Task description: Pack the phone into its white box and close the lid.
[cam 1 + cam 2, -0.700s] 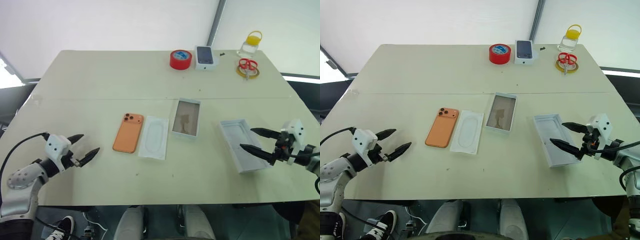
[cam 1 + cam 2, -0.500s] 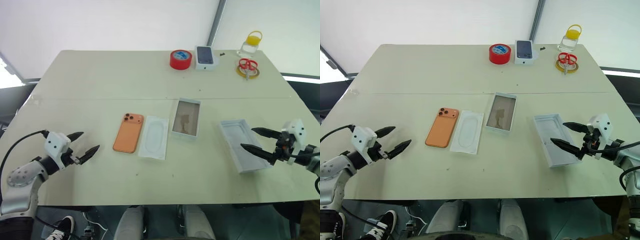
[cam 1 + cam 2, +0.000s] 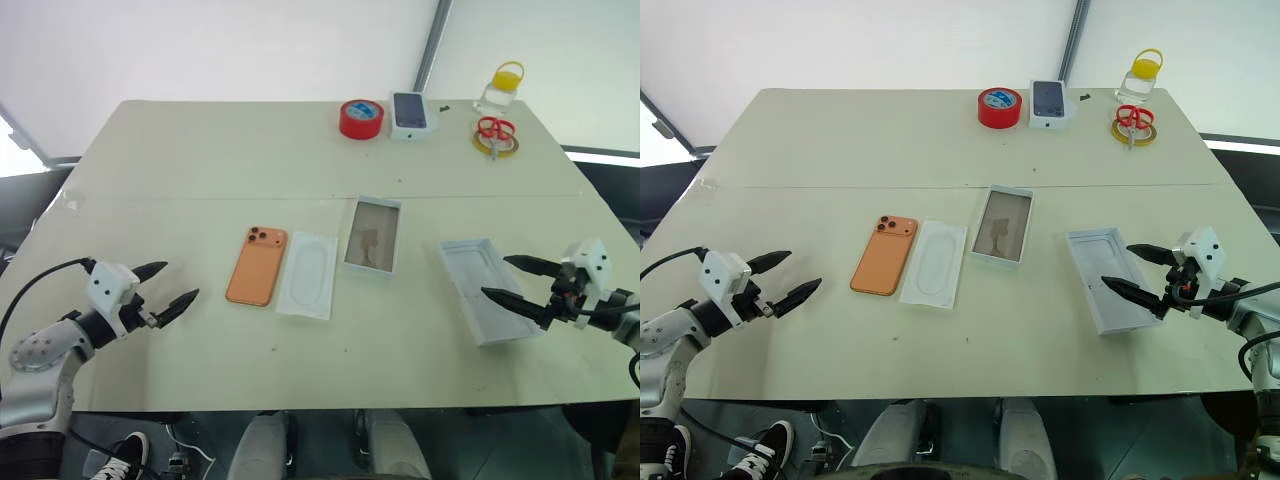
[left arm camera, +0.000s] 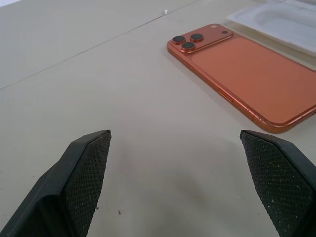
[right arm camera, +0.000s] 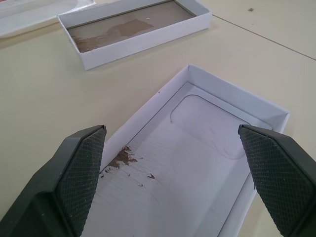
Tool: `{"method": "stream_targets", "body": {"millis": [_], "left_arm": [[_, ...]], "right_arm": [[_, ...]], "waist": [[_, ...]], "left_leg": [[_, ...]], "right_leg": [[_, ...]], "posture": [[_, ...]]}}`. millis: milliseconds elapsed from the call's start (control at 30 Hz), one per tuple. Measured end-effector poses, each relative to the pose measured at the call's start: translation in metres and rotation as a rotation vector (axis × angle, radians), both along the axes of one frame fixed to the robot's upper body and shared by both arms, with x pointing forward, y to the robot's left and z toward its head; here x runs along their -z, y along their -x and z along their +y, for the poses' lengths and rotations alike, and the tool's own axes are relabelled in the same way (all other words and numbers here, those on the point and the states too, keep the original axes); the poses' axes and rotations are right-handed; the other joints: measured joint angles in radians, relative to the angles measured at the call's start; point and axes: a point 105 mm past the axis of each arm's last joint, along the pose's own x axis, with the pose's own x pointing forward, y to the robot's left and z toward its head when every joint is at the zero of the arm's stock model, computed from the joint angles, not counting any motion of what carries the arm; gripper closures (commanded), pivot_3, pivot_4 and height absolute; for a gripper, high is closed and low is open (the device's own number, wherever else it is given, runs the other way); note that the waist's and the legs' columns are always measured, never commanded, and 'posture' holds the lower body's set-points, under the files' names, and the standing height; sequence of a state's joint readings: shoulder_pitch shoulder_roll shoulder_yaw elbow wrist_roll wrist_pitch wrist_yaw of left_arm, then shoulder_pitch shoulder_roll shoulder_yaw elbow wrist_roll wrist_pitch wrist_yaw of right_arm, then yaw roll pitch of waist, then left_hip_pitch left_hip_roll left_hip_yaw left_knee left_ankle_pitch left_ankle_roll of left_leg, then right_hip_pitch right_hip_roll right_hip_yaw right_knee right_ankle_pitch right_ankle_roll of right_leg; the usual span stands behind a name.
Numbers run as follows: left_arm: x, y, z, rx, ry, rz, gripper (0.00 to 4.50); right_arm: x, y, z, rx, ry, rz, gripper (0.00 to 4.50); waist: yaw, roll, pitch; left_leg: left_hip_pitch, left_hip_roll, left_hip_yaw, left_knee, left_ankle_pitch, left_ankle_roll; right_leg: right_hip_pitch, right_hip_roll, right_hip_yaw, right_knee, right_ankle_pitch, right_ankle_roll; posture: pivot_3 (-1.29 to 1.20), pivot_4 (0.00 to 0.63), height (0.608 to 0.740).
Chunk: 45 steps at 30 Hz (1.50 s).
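The phone (image 3: pixel 257 266) lies back-up on the tabletop (image 3: pixel 200 160), left of the middle and toward the near edge, its camera cluster at the far corner. Just beside it on the right lies a thin white insert (image 3: pixel 308 274) with an oval outline, and next along is the white box (image 3: pixel 373 236), open, its brownish floor showing. The lid (image 3: pixel 479 290) lies well apart from the box toward the right edge, its pale inside facing up.

The left gripper (image 3: pixel 165 289) hangs near the left end of the near edge, its two black fingers spread wide and holding nothing; it points toward the phone but stands apart from it. The right gripper (image 3: pixel 514 280) is at the lid's near right side, fingers equally wide apart and empty, above the lid's rim.

Along the far edge stand a red tape roll (image 3: pixel 361 118), a white box with a dark phone picture (image 3: pixel 410 113), red-handled scissors (image 3: pixel 494 130) lying on a yellow ring, and a clear jar with a yellow lid (image 3: pixel 503 86).
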<state>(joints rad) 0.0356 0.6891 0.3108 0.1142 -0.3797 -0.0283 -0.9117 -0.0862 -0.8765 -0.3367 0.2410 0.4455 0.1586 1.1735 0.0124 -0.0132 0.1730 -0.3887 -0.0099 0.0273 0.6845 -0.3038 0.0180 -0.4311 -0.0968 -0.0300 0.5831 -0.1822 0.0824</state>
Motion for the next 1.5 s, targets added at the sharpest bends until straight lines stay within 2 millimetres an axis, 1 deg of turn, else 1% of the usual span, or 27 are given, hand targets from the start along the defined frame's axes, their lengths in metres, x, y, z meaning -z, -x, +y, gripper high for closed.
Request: {"method": "stream_targets", "body": {"millis": [167, 333, 433, 500, 533, 633, 733, 833, 900, 1000, 1067, 1133, 1233, 1333, 1500], "left_arm": [[0.000, 0.000, -0.001, 0.002, 0.005, 0.006, 0.10], [-0.005, 0.000, -0.009, 0.032, -0.001, -0.004, 0.10], [-0.003, -0.002, -0.008, 0.008, 0.011, 0.025, 0.10], [-0.003, -0.003, -0.011, 0.004, 0.019, 0.046, 0.10], [-0.004, -0.002, -0.015, 0.010, 0.042, 0.069, 0.10], [-0.011, 0.001, -0.038, 0.077, 0.124, 0.135, 0.10], [-0.012, 0.005, -0.057, 0.126, 0.221, 0.245, 0.10], [-0.017, 0.002, -0.073, 0.142, 0.307, 0.341, 0.10], [-0.021, -0.005, -0.085, 0.145, 0.312, 0.385, 0.10], [-0.020, -0.013, -0.096, 0.125, 0.307, 0.447, 0.10], [-0.021, -0.016, -0.108, 0.136, 0.373, 0.510, 0.10], [-0.019, -0.018, -0.116, 0.139, 0.389, 0.596, 0.10], [-0.014, -0.019, -0.129, 0.149, 0.415, 0.735, 0.10], [-0.017, -0.023, -0.139, 0.159, 0.450, 0.793, 0.10], [-0.019, -0.034, -0.147, 0.137, 0.487, 0.838, 0.10]], "right_arm": [[-0.001, -0.001, 0.001, -0.001, 0.006, -0.012, 0.04], [-0.001, -0.003, 0.003, -0.012, 0.007, -0.016, 0.04], [-0.001, -0.003, 0.004, -0.018, 0.014, -0.016, 0.04], [0.000, -0.002, 0.007, -0.031, 0.018, -0.015, 0.04], [-0.002, -0.003, 0.011, -0.047, 0.021, -0.020, 0.04], [-0.009, -0.007, 0.034, -0.125, 0.022, -0.053, 0.04], [-0.012, -0.007, 0.053, -0.193, 0.036, -0.063, 0.04], [-0.016, -0.009, 0.070, -0.255, 0.041, -0.084, 0.04], [-0.019, -0.011, 0.080, -0.292, 0.043, -0.096, 0.04], [-0.021, -0.013, 0.087, -0.321, 0.050, -0.101, 0.04], [-0.019, -0.013, 0.091, -0.335, 0.050, -0.090, 0.04], [-0.018, -0.012, 0.094, -0.356, 0.059, -0.084, 0.04], [-0.021, -0.016, 0.103, -0.388, 0.068, -0.099, 0.04], [-0.022, -0.017, 0.105, -0.391, 0.069, -0.106, 0.04], [-0.020, -0.017, 0.105, -0.391, 0.078, -0.112, 0.04]], "waist": [[0.000, 0.000, 0.000], [0.000, 0.000, 0.000], [0.000, 0.000, 0.000], [0.001, 0.000, 0.000], [0.000, 0.000, 0.000], [-0.001, 0.000, 0.000], [0.000, 0.000, 0.000], [0.002, 0.000, 0.000], [0.002, 0.000, 0.000], [0.000, 0.000, 0.000], [0.000, 0.000, 0.001], [0.000, 0.000, 0.001], [-0.001, 0.000, 0.001], [0.000, 0.000, 0.001], [0.001, 0.000, 0.001]], "left_leg": [[0.000, 0.000, 0.000, 0.000, 0.000, 0.000], [0.000, 0.000, 0.000, 0.000, 0.000, 0.000], [0.000, 0.000, 0.000, 0.000, 0.000, 0.000], [0.000, 0.000, 0.000, 0.000, 0.000, 0.000], [0.000, 0.000, 0.000, 0.000, 0.000, 0.000], [0.000, 0.000, 0.000, 0.000, 0.000, 0.000], [0.000, 0.000, 0.000, 0.000, 0.000, 0.000], [0.000, 0.000, -0.001, 0.001, 0.000, 0.000], [0.000, -0.001, -0.001, 0.001, 0.000, 0.000], [0.000, -0.001, -0.001, 0.001, 0.000, 0.000], [0.000, -0.001, -0.001, 0.001, 0.000, 0.000], [0.001, -0.001, -0.001, 0.001, 0.001, 0.000], [0.001, -0.001, -0.002, 0.001, 0.001, 0.000], [0.001, -0.001, -0.002, 0.001, 0.001, -0.001], [0.002, -0.002, -0.003, 0.001, 0.002, -0.002]], "right_leg": [[0.000, 0.000, 0.000, 0.000, 0.000, 0.000], [0.000, 0.000, 0.000, 0.000, 0.000, 0.000], [0.000, 0.001, 0.000, 0.000, 0.000, 0.000], [0.000, 0.001, 0.000, 0.000, 0.000, 0.000], [0.000, 0.001, 0.000, 0.000, 0.000, 0.000], [0.000, 0.001, 0.000, 0.000, 0.000, 0.000], [0.000, 0.002, 0.000, 0.001, 0.000, 0.000], [0.001, 0.002, 0.000, 0.001, 0.000, 0.000], [0.002, 0.003, 0.000, 0.001, 0.000, 0.001], [0.002, 0.003, 0.000, 0.000, 0.000, 0.001], [0.002, 0.003, 0.000, 0.001, 0.000, 0.001], [0.002, 0.003, 0.000, 0.001, 0.001, 0.002], [0.002, 0.004, 0.000, 0.002, 0.001, 0.002], [0.002, 0.004, 0.000, 0.002, 0.002, 0.004], [0.004, 0.004, 0.000, 0.002, 0.002, 0.004]], "posture": [[0.00, 0.150, 0.740], [0.00, 0.150, 0.740], [0.00, 0.150, 0.740], [0.00, 0.150, 0.740], [0.00, 0.150, 0.740], [0.00, 0.150, 0.740], [0.00, 0.150, 0.740], [0.00, 0.150, 0.740], [0.00, 0.150, 0.740], [0.00, 0.150, 0.740], [0.00, 0.150, 0.740], [0.00, 0.150, 0.740], [0.00, 0.150, 0.740], [0.00, 0.150, 0.740], [0.00, 0.150, 0.740]]}}
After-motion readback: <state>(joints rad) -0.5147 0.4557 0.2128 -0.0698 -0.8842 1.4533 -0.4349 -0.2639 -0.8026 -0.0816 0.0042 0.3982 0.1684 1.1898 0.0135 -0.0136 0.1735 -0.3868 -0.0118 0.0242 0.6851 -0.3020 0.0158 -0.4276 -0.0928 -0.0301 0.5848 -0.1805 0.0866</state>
